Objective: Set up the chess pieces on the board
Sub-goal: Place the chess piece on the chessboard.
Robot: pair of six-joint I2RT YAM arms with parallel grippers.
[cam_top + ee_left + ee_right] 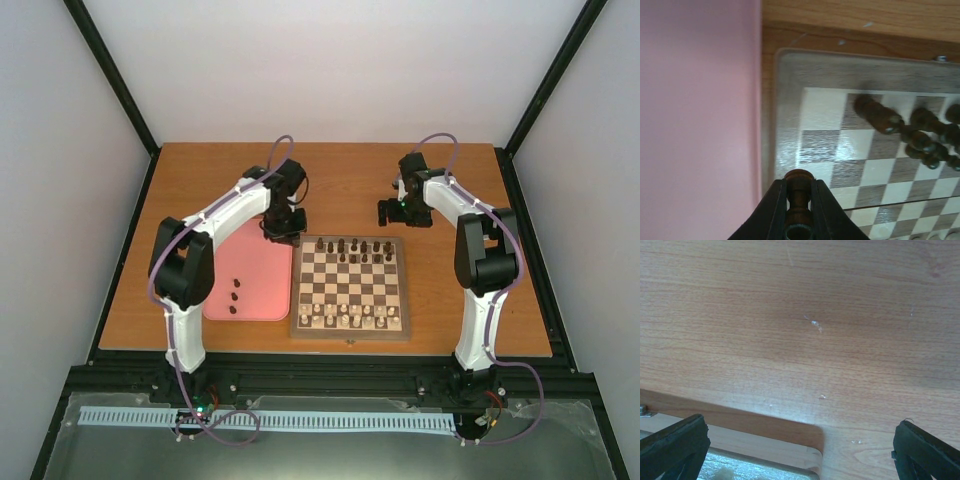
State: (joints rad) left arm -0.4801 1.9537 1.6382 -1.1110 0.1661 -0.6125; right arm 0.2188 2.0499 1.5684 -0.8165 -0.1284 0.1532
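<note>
The wooden chessboard (350, 286) lies mid-table with several dark pieces (352, 247) in its far rows and pale pieces in the near rows. Three dark pieces (235, 295) lie on the pink tray (255, 262). My left gripper (281, 232) is shut on a dark brown piece (799, 192), held over the board's far left edge beside the tray; the board (790, 75) and dark pieces (877, 115) show in the left wrist view. My right gripper (390, 212) is open and empty over bare table behind the board's far right corner (812, 452).
The pink tray (695, 120) lies against the board's left side. Black frame posts and pale walls surround the wooden table (340, 175). A metal rail runs along the near edge.
</note>
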